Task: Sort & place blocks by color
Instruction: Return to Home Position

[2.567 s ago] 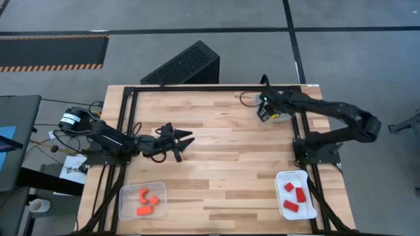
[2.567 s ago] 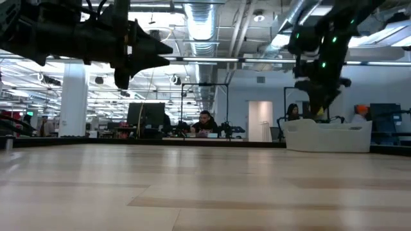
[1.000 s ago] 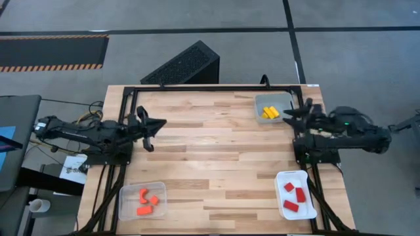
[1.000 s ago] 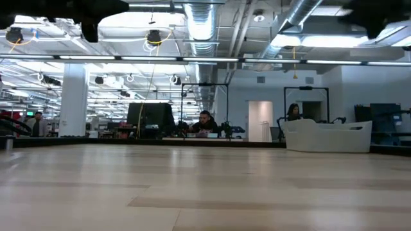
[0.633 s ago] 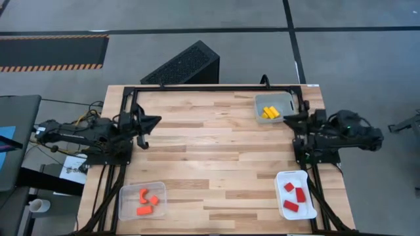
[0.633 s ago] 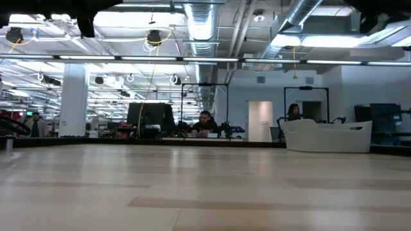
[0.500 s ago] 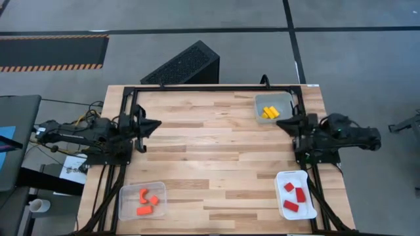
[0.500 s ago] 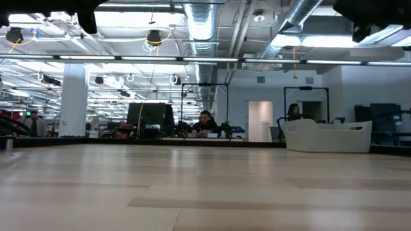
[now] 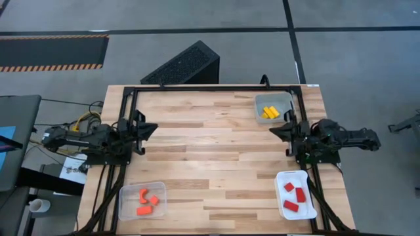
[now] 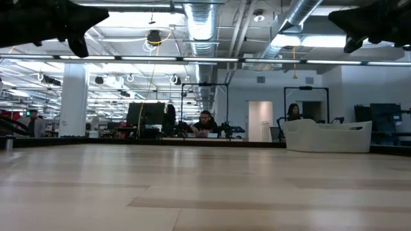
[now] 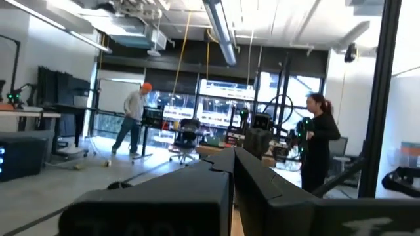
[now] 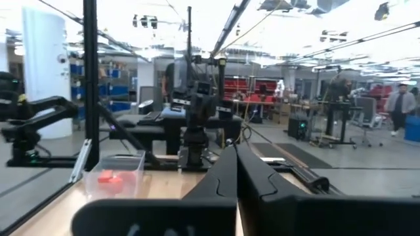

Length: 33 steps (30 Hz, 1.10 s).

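Observation:
Several orange blocks [image 9: 145,201] lie in a clear tray [image 9: 126,194] at the near left. It also shows in the right wrist view [image 12: 111,177]. Several red blocks [image 9: 293,196] lie in a white tray [image 9: 308,208] at the near right. Yellow blocks [image 9: 269,113] lie in a clear tray [image 9: 281,99] at the far right. My left gripper [image 9: 152,126] is shut and empty, held above the table by its left edge. My right gripper [image 9: 274,129] is shut and empty, held above the table by its right edge, just nearer than the yellow tray.
A black metal frame [image 9: 210,87] runs along the table's far edge and sides. The far-right tray [image 10: 327,136] stands at the right in the low view. People and desks show in the room beyond the table.
My left gripper has drawn back toward the table's left edge. My right gripper has gone from beside the yellow tray toward the near edge. Both show higher in the low view. A yellow block has gone from my right gripper into the far-right tray.

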Each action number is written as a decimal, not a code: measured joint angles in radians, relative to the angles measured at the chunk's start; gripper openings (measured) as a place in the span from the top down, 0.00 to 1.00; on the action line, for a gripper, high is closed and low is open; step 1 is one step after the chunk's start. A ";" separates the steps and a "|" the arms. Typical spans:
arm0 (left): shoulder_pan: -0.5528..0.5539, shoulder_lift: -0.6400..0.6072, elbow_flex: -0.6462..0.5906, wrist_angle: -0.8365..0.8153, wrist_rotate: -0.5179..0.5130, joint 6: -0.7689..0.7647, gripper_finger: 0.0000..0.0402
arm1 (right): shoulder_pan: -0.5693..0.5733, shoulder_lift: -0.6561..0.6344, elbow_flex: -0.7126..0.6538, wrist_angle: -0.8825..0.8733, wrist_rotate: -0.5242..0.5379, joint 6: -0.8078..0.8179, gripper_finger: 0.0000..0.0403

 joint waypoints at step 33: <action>0.000 -0.174 -0.016 -0.273 0.159 0.019 1.00 | -0.002 -0.015 -0.115 0.018 -0.021 0.092 0.99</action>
